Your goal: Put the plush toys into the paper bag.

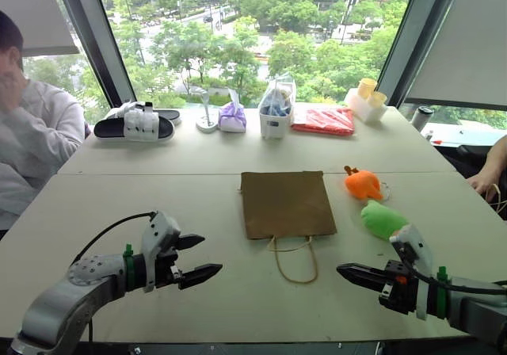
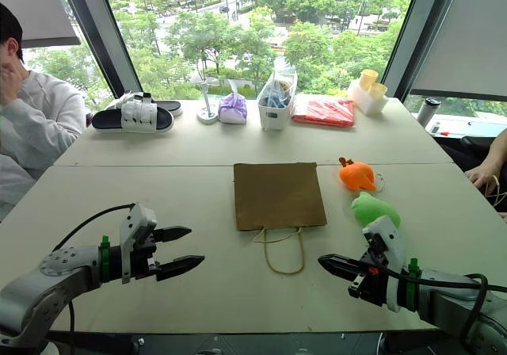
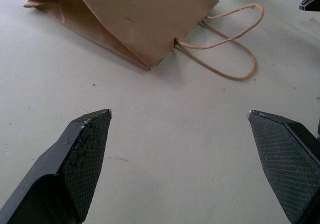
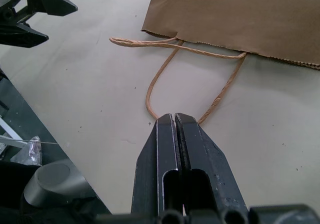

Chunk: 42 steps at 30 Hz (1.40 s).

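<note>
The left gripper (image 1: 200,258) hovers over the near left part of the table (image 1: 119,212), its two black fingers spread wide with nothing between them. It points toward the middle of the table, where the bag lies. The right gripper (image 1: 354,274) hovers over the near right part of the table, its fingers pressed together and holding nothing, pointing inward toward the bag's handles.

Between the two grippers and a little farther out lies the paper bag (image 1: 283,203), flat on its side in the middle of the table. Its mouth faces the robot, and its cord handles (image 1: 295,261) trail loose on the tabletop toward the near edge. The mouth looks mostly flattened, not standing open.

The two plush toys lie on the table to the right of the bag, apart from it. The green toy (image 1: 383,219) is nearer, just beyond the right gripper. The orange toy (image 1: 364,184) sits just past the green one, level with the bag's far part.

Judged from this, the task has not begun: both toys are outside the bag and neither gripper holds anything. What remains is likely to open or lift the bag's mouth, then pick up each toy and place it inside.
</note>
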Motion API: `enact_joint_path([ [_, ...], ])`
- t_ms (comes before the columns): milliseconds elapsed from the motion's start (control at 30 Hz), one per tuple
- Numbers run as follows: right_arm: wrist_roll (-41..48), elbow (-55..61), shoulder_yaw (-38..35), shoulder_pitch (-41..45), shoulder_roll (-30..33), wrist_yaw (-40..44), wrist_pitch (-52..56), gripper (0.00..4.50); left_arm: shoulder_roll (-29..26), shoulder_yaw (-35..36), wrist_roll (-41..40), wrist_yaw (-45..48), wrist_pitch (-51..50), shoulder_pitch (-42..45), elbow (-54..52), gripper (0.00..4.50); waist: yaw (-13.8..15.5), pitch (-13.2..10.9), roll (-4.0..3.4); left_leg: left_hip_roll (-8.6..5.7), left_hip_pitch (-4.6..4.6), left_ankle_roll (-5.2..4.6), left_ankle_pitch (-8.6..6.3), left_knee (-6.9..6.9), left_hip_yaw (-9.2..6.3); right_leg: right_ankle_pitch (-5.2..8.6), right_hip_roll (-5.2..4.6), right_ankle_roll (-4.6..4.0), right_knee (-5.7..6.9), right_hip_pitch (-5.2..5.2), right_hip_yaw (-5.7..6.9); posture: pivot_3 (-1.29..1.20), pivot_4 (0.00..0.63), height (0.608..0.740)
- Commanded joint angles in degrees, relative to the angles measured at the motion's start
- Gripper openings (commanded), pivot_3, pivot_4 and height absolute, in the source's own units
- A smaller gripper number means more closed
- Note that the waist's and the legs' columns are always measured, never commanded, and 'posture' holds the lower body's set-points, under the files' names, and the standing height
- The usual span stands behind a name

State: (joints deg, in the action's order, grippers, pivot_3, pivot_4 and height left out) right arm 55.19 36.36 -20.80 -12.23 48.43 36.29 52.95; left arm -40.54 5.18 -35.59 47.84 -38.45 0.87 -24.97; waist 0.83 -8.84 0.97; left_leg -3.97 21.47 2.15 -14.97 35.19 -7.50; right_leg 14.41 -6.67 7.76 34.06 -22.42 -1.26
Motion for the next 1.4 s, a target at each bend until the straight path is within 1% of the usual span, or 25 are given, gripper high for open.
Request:
enact_joint_path([
  [33, -0.24, 0.55, 0.04, 1.27, -0.22, 0.08, -1.08, 0.0, 1.13, 1.75, -1.74, -0.75, 0.16, 2.08, 0.04, 4.47, 0.0, 0.0, 0.0, 0.0, 0.0, 0.0, 0.0, 0.0, 0.01, 0.0, 0.0, 0.0, 0.0, 0.0, 0.0, 0.0, 0.15, 0.74],
  [100, -0.38, 0.39, 0.16, 1.55, -0.27, 0.16, -1.08, 0.0, 1.51, 2.27, -2.39, -1.1, -0.37, 2.75, 0.24, 4.47, 0.03, 0.0, 0.01, 0.0, 0.0, 0.0, 0.0, 0.01, 0.0, 0.0, 0.0, 0.0, 0.0, 0.0, 0.0, 0.0, 0.15, 0.74],
  [400, -0.2, 0.68, -0.15, 1.3, -0.48, -0.17, -1.04, 0.0, -0.89, 2.0, -1.2, 0.39, 0.36, 3.48, 1.19, 4.47, -0.02, 0.01, 0.01, -0.05, -0.01, 0.0, 0.0, 0.0, -0.01, -0.01, 0.01, 0.01, 0.02, 0.0, 0.01, 0.0, 0.15, 0.74],
  [467, 0.18, 0.89, -0.52, 1.2, -0.54, -0.41, -0.88, 0.0, -2.07, 1.46, -0.34, 1.62, 1.2, 6.01, 2.47, 4.47, 0.03, 0.0, 0.02, -0.04, 0.0, 0.0, 0.0, 0.01, -0.01, -0.01, 0.01, 0.01, 0.02, 0.01, 0.01, 0.0, 0.15, 0.74],
  [533, 0.91, 0.98, -1.33, 0.65, -0.8, -0.54, -0.78, 0.0, -3.87, -0.92, 1.56, 4.93, 3.31, 10.27, 3.59, 4.47, 0.21, -0.02, 0.06, -0.05, 0.02, 0.0, 0.0, 0.03, 0.01, 0.0, 0.02, 0.01, 0.02, 0.02, 0.08, 0.0, 0.15, 0.74],
  [600, 1.62, 1.19, -1.91, -0.35, -0.96, -0.51, -0.5, 0.0, -4.91, -5.33, 5.6, 9.0, 7.83, 14.68, 5.93, 4.47, 0.45, -0.02, 0.06, -0.1, 0.02, 0.0, 0.0, 0.06, 0.02, 0.0, 0.02, 0.0, 0.02, 0.06, 0.14, 0.0, 0.15, 0.74],
  [667, 1.62, 1.97, -1.25, -0.57, -0.73, -0.5, -0.24, 0.0, -4.69, -10.55, 10.46, 13.4, 14.0, 18.2, 9.92, 4.47, 0.73, 0.01, 0.01, -0.13, 0.0, 0.0, 0.0, 0.05, 0.07, 0.0, 0.0, 0.0, -0.01, 0.1, 0.13, 0.0, 0.15, 0.74],
  [767, 1.82, 3.18, -1.59, -1.12, -1.97, -2.36, -0.56, 0.0, -1.29, -16.81, 14.76, 19.23, 22.17, 22.75, 16.28, 4.47, 0.66, 0.01, -0.01, -0.14, -0.01, -0.01, 0.0, 0.0, 0.21, -0.01, 0.0, 0.0, -0.02, 0.04, 0.04, 0.0, 0.15, 0.74],
  [933, 2.04, 5.78, -2.43, -3.73, -4.53, -5.63, -1.01, 0.0, 6.0, -22.77, 20.85, 24.04, 33.42, 31.51, 28.42, 4.47, 1.49, -0.02, 0.07, -0.12, 0.05, -0.01, 0.0, 0.03, 0.14, -0.02, 0.02, 0.01, 0.01, 0.0, 0.08, 0.0, 0.15, 0.74],
  [1033, 2.02, 7.48, -2.78, -5.85, -6.2, -7.59, -1.48, 0.0, 12.34, -26.14, 23.42, 25.91, 38.76, 35.97, 35.62, 4.47, 1.61, 0.0, 0.07, -0.15, 0.03, -0.01, 0.0, 0.08, 0.12, -0.03, -0.01, 0.04, 0.0, 0.07, 0.08, 0.0, 0.15, 0.74],
  [1167, 1.89, 8.74, -2.56, -6.99, -7.47, -9.53, -2.01, 0.0, 19.44, -28.92, 26.37, 26.85, 44.05, 39.15, 44.15, 4.47, 1.25, -0.01, 0.1, -0.21, 0.03, -0.04, 0.0, 0.12, 0.09, -0.13, -0.02, 0.24, -0.02, 0.1, 0.09, 0.0, 0.15, 0.74],
  [1300, 1.89, 9.34, -2.42, -7.54, -8.0, -11.0, -2.42, 0.0, 23.79, -29.47, 27.92, 27.35, 47.63, 41.05, 50.02, 4.47, 1.18, -0.02, 0.1, -0.15, -0.01, -0.04, -0.01, 0.09, 0.08, -0.15, 0.11, 0.27, 0.09, 0.04, 0.12, 0.0, 0.15, 0.74],
  [1333, 1.8, 9.53, -2.42, -7.75, -8.16, -11.34, -2.54, 0.0, 24.72, -29.18, 27.99, 27.39, 48.72, 41.58, 51.6, 4.24, 1.29, -0.01, 0.1, -0.14, -0.01, -0.04, 0.0, 0.09, 0.05, -0.15, 0.13, 0.27, 0.11, 0.04, 0.14, 0.0, 0.15, 0.74],
  [1400, 1.4, 9.78, -2.45, -7.99, -8.63, -12.14, -3.07, 0.0, 25.95, -28.45, 28.3, 26.89, 49.75, 42.71, 54.12, 3.63, 1.36, -0.01, 0.1, -0.14, -0.01, -0.04, 0.0, 0.11, 0.02, -0.15, 0.13, 0.27, 0.11, 0.08, 0.17, 0.0, 0.15, 0.74],
])
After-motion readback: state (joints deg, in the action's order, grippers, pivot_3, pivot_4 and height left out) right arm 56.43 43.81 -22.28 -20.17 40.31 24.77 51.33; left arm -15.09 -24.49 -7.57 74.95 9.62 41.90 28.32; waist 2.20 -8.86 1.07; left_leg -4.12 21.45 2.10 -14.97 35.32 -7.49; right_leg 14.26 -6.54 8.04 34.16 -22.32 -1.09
